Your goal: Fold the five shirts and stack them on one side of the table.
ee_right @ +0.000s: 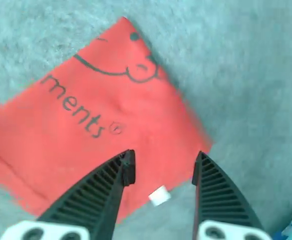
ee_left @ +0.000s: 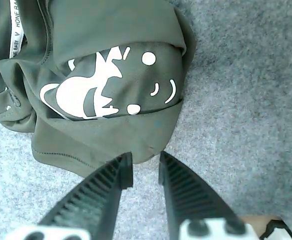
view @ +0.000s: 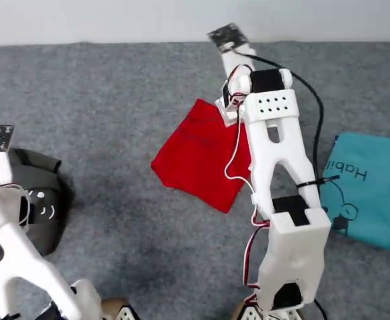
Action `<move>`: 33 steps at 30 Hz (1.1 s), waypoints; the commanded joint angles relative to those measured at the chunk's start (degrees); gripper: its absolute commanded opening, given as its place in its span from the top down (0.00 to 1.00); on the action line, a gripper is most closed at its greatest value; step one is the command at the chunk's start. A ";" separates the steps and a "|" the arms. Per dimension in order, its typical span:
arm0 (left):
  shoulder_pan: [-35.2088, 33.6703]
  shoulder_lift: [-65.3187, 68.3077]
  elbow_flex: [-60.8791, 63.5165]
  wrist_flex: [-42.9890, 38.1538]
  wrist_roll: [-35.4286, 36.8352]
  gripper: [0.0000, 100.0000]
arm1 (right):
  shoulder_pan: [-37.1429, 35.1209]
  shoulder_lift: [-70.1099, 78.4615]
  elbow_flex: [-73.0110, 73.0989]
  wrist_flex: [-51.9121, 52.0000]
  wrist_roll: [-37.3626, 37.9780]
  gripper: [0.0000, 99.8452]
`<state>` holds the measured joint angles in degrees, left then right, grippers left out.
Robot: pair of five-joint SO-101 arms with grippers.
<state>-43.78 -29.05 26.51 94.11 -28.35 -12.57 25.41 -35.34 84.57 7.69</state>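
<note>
Setup before the next grabs.
Right claw (ee_right: 164, 155) hangs jaws apart over the edge of red shirt (ee_right: 86, 115) — I judge it set to pinch. Left claw (ee_left: 145, 156), barely parted and empty, sits at crumpled green shirt (ee_left: 106, 75); teal shirt (view: 375, 193) lies off right — likely the stack's start.

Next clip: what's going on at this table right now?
Two arms are dealing with shirts on a grey table. The right gripper is open just above a folded red shirt mid-table, holding nothing. The left gripper, slightly open, is at the edge of a loosely bunched dark green shirt on the left. A teal shirt lies at the right. The three lie apart, unstacked.
</note>
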 commanded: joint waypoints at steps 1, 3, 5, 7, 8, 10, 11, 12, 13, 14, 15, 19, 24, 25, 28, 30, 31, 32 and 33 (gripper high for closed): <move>-0.09 -1.67 -1.63 0.70 -0.35 0.91 | -0.40 -5.14 -1.32 3.91 -12.04 0.80; -0.09 -1.67 -1.63 0.70 -0.35 0.91 | -0.40 -5.41 -1.32 5.85 -18.64 0.80; -0.09 -1.67 -1.63 0.70 -0.35 0.91 | -0.31 -5.58 -1.32 7.25 -24.97 0.80; -0.09 -1.67 -1.63 0.97 -0.35 0.91 | -0.13 -5.58 -1.32 7.87 -29.54 0.80; -0.09 -1.67 -1.63 1.32 -0.35 0.91 | -0.40 -5.32 -1.32 8.31 -31.30 0.80; 0.00 -1.67 -1.63 1.41 -0.35 0.91 | -1.19 -4.97 -1.14 8.48 -34.37 0.79; 0.00 -1.67 -1.63 1.41 -0.35 0.91 | -1.54 -4.53 -1.14 8.48 -35.96 0.76; 0.00 -1.67 -1.71 1.41 -0.35 0.91 | -1.63 -3.82 -1.14 8.31 -37.71 0.73; 0.00 -1.67 -1.89 1.41 -0.35 0.91 | -1.71 -3.03 -1.14 8.04 -39.47 0.70; 0.00 -1.67 -1.89 1.41 -0.35 0.91 | -1.71 -2.15 -1.14 7.87 -40.97 0.66; 0.00 -1.67 -1.98 1.41 -0.35 0.91 | -1.71 -1.19 -1.14 7.25 -42.29 0.63; 0.00 -1.67 -1.89 1.41 -0.35 0.91 | -1.80 3.65 -1.23 4.09 -45.98 0.61; 0.00 -1.67 -1.71 1.41 -0.35 0.91 | -1.98 9.45 -1.32 -0.04 -47.56 0.62; 0.00 -1.58 -1.71 1.41 -0.35 0.91 | -2.42 10.33 -1.32 -0.57 -47.91 0.62; 0.00 -1.49 -1.71 1.23 -0.44 0.91 | -3.74 12.88 -1.32 -1.80 -48.26 0.62; 0.00 -1.49 -1.71 1.23 -0.44 0.91 | -4.44 14.73 -1.32 -2.86 -48.26 0.62; 0.00 -1.49 -1.71 1.23 -0.44 0.91 | -4.70 15.78 -1.32 -3.56 -48.26 0.62; 0.00 -1.49 -1.71 1.23 -0.44 0.91 | -4.88 16.84 -1.32 -4.09 -48.26 0.62; 0.00 -1.49 -1.71 1.23 -0.44 0.91 | -4.88 17.89 -1.32 -4.70 -48.26 0.62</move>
<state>-43.78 -29.05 26.51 95.16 -28.35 -17.05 42.64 -35.34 81.58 -40.04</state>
